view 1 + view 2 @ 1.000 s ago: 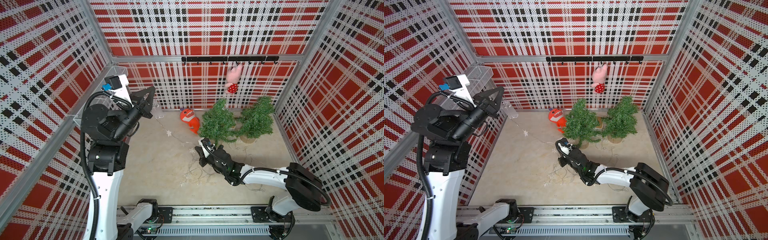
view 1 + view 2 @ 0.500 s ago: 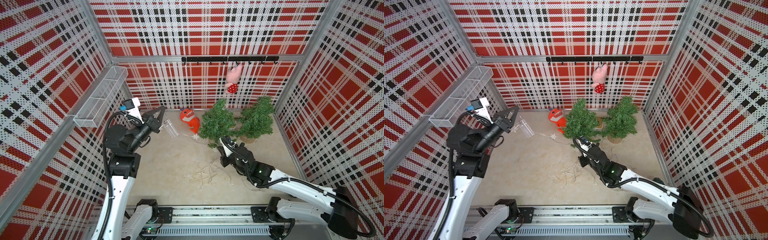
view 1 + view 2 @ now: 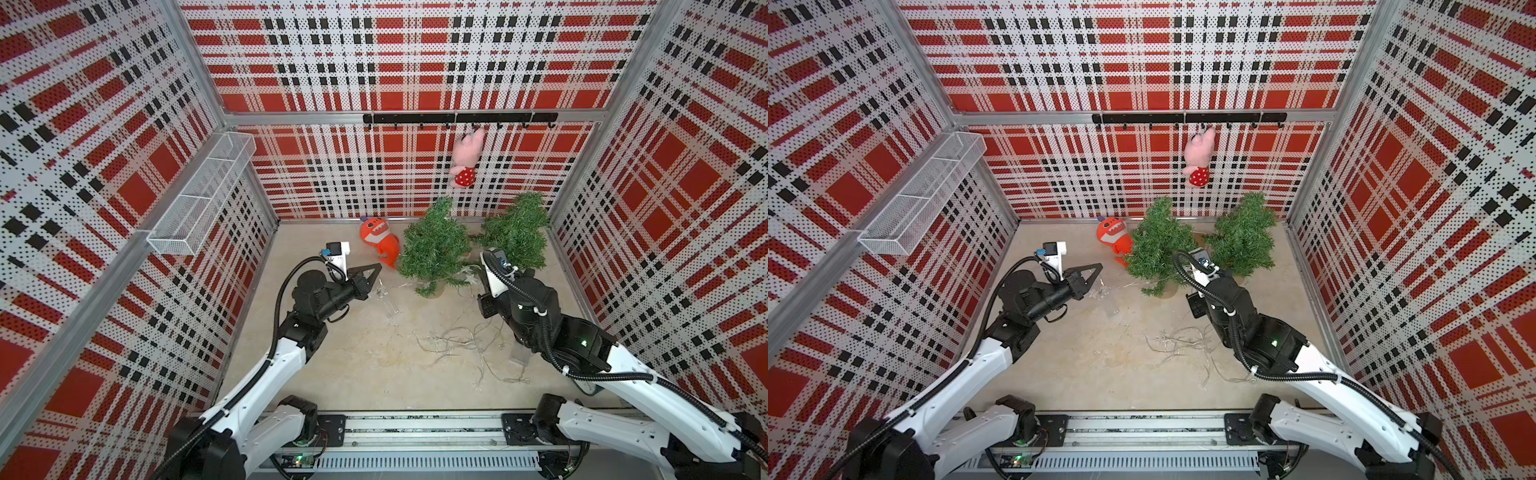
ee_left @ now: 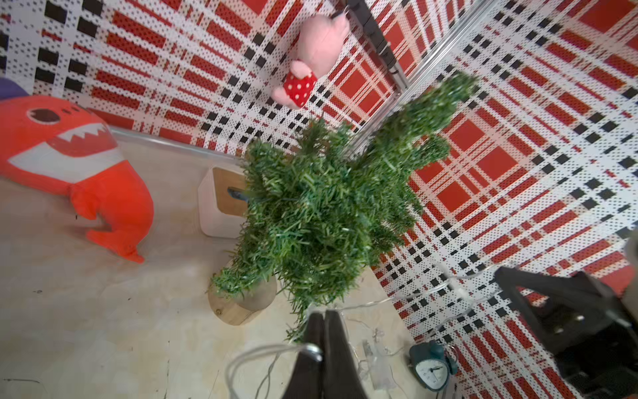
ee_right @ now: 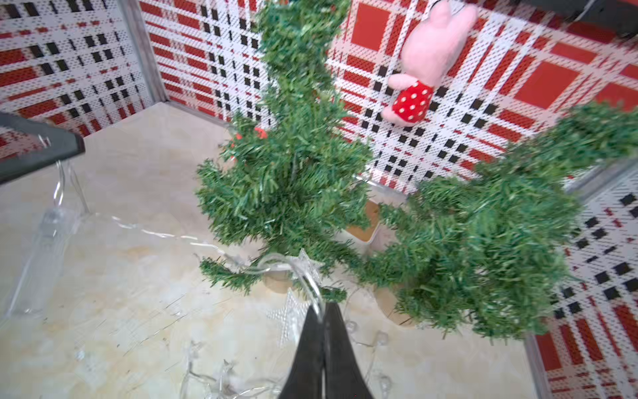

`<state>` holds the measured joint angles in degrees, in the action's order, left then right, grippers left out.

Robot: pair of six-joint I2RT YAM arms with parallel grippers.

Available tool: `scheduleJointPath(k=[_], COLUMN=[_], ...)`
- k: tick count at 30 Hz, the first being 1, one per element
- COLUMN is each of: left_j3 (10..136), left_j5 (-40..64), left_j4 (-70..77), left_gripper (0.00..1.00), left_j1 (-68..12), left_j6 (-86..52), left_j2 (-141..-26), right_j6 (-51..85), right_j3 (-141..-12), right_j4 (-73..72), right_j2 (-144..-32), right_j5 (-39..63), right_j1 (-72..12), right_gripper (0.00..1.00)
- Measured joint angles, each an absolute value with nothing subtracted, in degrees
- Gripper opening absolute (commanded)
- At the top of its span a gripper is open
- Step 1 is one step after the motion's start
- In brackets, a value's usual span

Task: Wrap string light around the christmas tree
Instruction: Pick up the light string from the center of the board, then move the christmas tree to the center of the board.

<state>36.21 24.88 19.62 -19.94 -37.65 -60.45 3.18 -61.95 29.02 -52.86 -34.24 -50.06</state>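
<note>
Two small green christmas trees stand at the back, the nearer tree (image 3: 432, 249) (image 3: 1158, 249) left of the second tree (image 3: 515, 232). The string light is a thin clear wire with stars; a loose tangle of it (image 3: 457, 340) (image 3: 1183, 340) lies on the floor. My left gripper (image 3: 376, 272) (image 4: 324, 312) is shut on the wire, and the clear battery case (image 3: 388, 303) dangles below it. My right gripper (image 5: 322, 311) is shut on the wire beside a star (image 5: 307, 266) well above the floor, right of the nearer tree. From above, its own wrist camera hides it.
An orange plush (image 3: 378, 241) lies left of the nearer tree. A pink plush (image 3: 465, 158) hangs from the hook rail (image 3: 457, 118). A wire basket (image 3: 203, 195) juts from the left wall. A teal clock (image 4: 431, 366) and a white box (image 4: 221, 200) sit on the floor.
My left arm has dropped from up by the wall basket to lower down beside the nearer tree, carrying the battery case. My right arm has swung from the tree's front left to its right.
</note>
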Motion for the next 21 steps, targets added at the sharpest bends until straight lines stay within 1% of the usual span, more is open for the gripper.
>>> scheduleJointPath(k=[5, 8, 10, 14, 18, 20, 21], left_j3=[35.9, 35.9, 36.0, 36.4, 38.0, 38.7, 39.1], left_j5=[23.2, 22.1, 21.1, 19.0, 17.4, 17.3, 17.3], left_j4=[23.4, 25.4, 27.2, 28.9, 29.7, 30.4, 30.7], left_gripper=[0.0, 0.0, 0.0, 0.01, 0.08, 0.14, 0.19], left_j1=[-22.5, -23.7, -24.1, -24.3, -24.7, -25.1, -25.4], left_j6=[-36.8, -36.1, -35.8, -35.6, -35.3, -35.2, -35.3], left_j2=[-67.2, -70.1, -72.6, -77.0, -80.8, -82.5, -83.4], right_j6=[-0.3, -1.8, -2.2, -2.1, -1.4, -0.7, -0.3], right_j3=[-67.1, -69.5, -71.6, -76.6, -81.2, -83.5, -84.8], right_j4=[30.3, 29.6, 28.5, 25.2, 20.6, 19.3, 18.7], right_j2=[-56.0, -58.4, -61.2, -69.3, -79.0, -83.2, -85.2], right_j5=[-33.9, -32.0, -29.5, -25.4, -21.7, -19.7, -18.6], right_j1=[-41.0, -34.9, -30.3, -24.0, -20.9, -20.4, -20.3], right_gripper=[0.0, 0.0, 0.0, 0.0, 0.0, 0.0, 0.0])
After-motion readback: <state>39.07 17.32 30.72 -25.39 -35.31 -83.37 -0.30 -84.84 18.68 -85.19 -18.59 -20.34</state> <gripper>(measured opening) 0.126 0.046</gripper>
